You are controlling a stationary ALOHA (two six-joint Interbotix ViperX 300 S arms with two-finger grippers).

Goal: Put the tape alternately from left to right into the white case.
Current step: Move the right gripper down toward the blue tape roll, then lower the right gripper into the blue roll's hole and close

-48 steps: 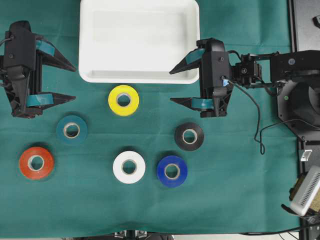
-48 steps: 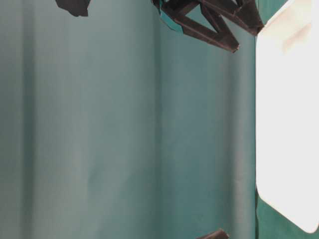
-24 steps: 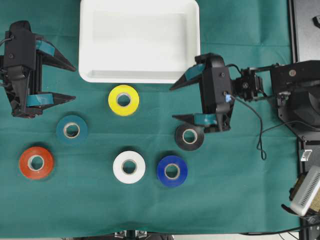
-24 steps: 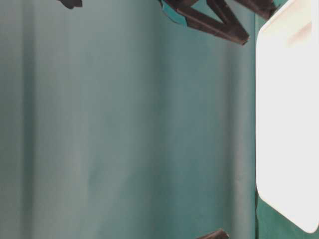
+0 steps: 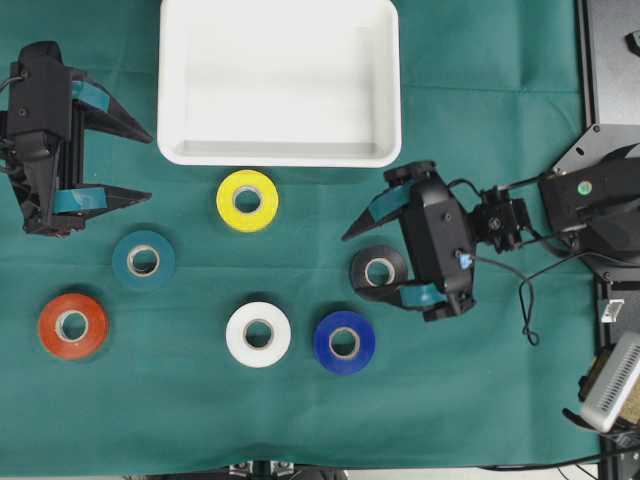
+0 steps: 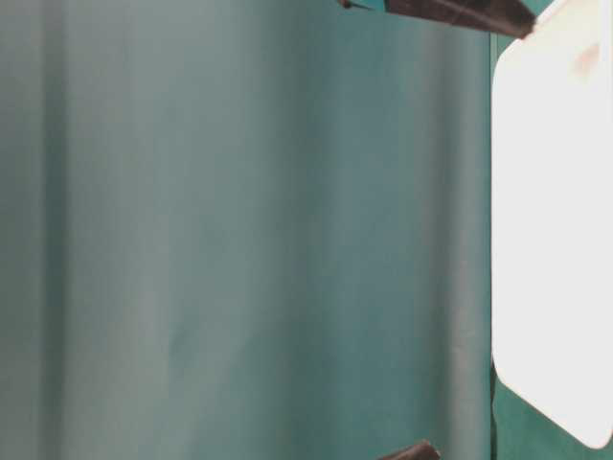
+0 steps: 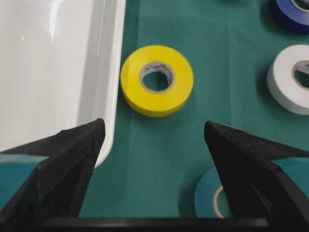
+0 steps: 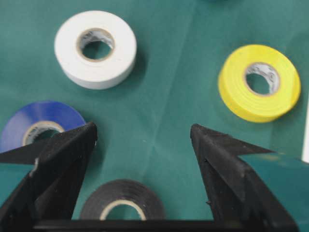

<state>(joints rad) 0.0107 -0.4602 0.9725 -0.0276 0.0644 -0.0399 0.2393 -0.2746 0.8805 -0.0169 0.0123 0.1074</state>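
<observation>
Tape rolls on green cloth, white case empty

Six tape rolls lay flat below the white case: yellow roll nearest its rim, teal roll, orange-red roll, white roll, blue roll, black roll. Right gripper hung over the black roll, jaws spread wide. Left gripper, jaws equally apart, held nothing at far left

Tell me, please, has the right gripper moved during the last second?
Yes. The right gripper has swung away from the white case, down the overhead view, and now stands open over the black roll.
</observation>
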